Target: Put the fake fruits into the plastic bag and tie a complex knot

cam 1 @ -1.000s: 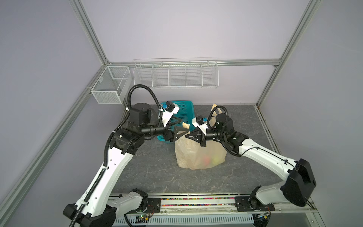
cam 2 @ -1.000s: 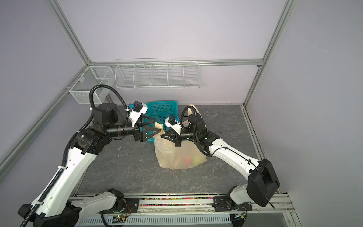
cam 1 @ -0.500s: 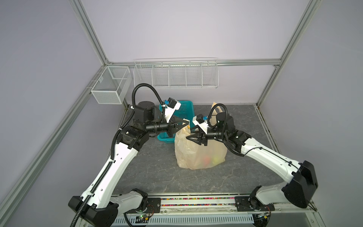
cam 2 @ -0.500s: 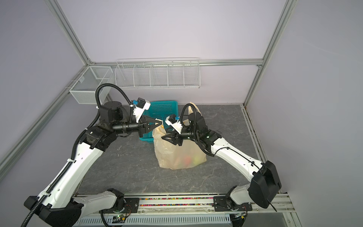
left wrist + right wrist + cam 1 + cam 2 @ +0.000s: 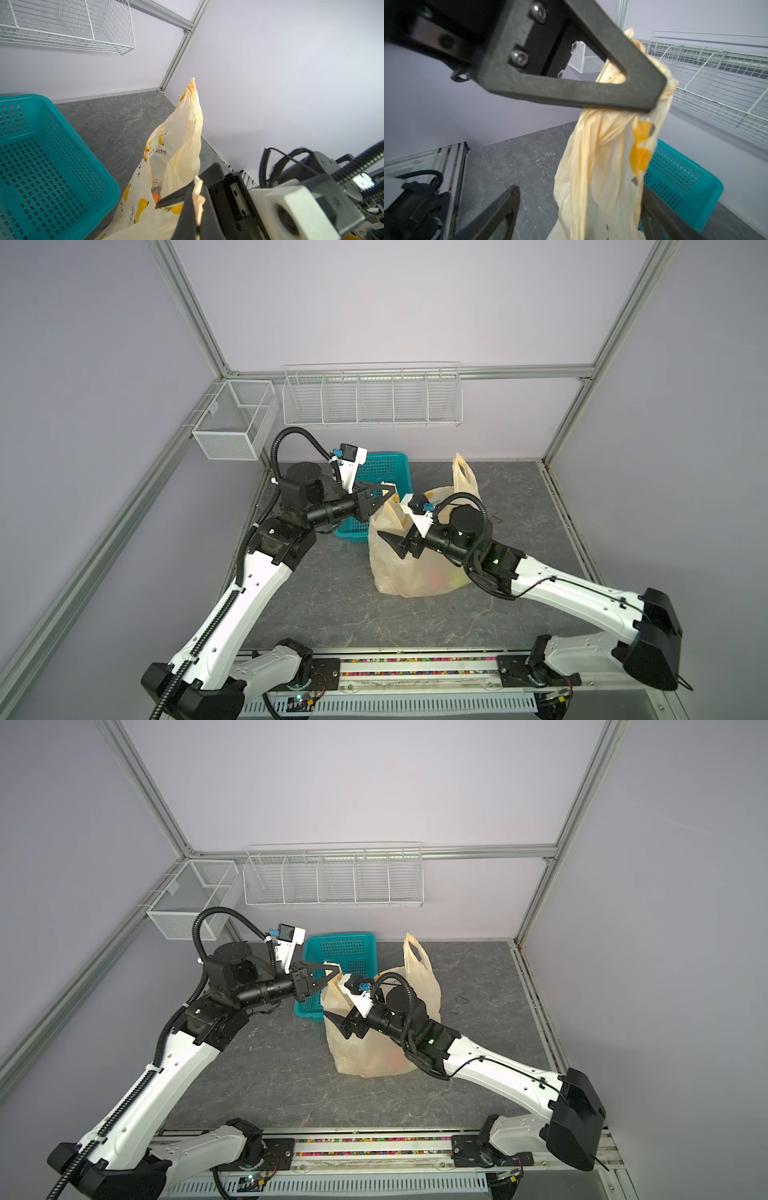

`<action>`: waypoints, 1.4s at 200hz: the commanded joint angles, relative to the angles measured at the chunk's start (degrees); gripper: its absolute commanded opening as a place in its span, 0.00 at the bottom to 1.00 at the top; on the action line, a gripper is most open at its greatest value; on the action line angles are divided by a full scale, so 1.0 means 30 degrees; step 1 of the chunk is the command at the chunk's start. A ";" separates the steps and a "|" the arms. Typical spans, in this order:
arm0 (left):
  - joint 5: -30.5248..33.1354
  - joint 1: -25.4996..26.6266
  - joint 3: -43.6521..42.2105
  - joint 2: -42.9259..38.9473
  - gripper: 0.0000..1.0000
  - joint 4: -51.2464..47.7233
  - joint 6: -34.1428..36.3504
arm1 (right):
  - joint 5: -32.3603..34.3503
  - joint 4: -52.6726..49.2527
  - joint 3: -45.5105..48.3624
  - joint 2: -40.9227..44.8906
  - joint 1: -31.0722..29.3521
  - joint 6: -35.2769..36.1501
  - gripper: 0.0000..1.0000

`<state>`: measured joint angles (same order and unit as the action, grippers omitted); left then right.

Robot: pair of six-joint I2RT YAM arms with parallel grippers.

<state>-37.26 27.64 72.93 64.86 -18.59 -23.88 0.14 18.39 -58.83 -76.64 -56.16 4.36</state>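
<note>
The pale-yellow plastic bag (image 5: 409, 572) (image 5: 361, 1052) stands mid-table, and the fake fruits (image 5: 442, 578) show dimly through its wall. One orange fruit (image 5: 155, 197) is visible inside. My left gripper (image 5: 392, 494) (image 5: 197, 186) is shut on the near handle (image 5: 198, 199) (image 5: 662, 83), holding it up. The far handle (image 5: 464, 477) (image 5: 192, 108) stands free. My right gripper (image 5: 392, 542) (image 5: 579, 199) is open just below, its jaws on either side of the hanging plastic without touching it. No knot is in view.
A teal perforated basket (image 5: 384, 468) (image 5: 345, 952) sits behind the bag, next to my left gripper. A white wire rack (image 5: 370, 400) hangs on the back wall and a mesh box (image 5: 232, 418) on the left rail.
My left gripper shut on the bag's near handle. My right gripper let go of that handle and opened wide.
</note>
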 commanded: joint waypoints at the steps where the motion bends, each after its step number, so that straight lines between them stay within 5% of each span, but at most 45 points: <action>1: 0.0158 -0.0027 -0.0351 -0.0386 0.00 0.0854 -0.1405 | 0.2781 0.2884 -0.0628 -0.0865 -0.0639 0.0663 0.91; 71: 0.0499 -0.0040 -0.0813 -0.0842 0.00 0.2199 -0.4391 | 0.8449 0.7613 -0.1125 -0.3946 -0.1568 0.0636 0.74; 102: 0.0622 -0.0035 -0.0987 -0.0920 0.00 0.2412 -0.5275 | 1.0256 0.8526 -0.0734 -0.5116 -0.1541 0.0880 0.55; 143: 0.1396 -0.0167 -0.0413 -0.0944 0.00 0.1738 -0.5328 | 1.0514 0.9602 0.2209 -0.5310 -0.1482 0.0727 0.33; 183: 0.1495 -0.0189 0.0052 -0.0627 0.00 0.0937 -0.4666 | 0.9292 0.8823 0.3522 -0.4652 -0.1333 0.0452 0.24; 202: 0.1700 -0.0189 0.0131 -0.0497 0.00 0.0475 -0.4391 | 0.8747 0.8099 0.3299 -0.4048 -0.1181 0.0450 0.28; 239: 0.2082 -0.0178 -0.0205 -0.0628 0.00 0.0663 -0.4721 | 0.7353 0.6971 0.2064 -0.3158 -0.1307 0.0720 0.70; 280: 0.2107 -0.0189 -0.0270 -0.0666 0.00 0.0718 -0.5036 | 0.8219 0.7348 0.0657 -0.3151 -0.1858 0.1449 0.86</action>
<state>-31.57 27.38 70.65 63.53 -17.39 -38.17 23.59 39.27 -53.63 -87.15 -60.90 7.25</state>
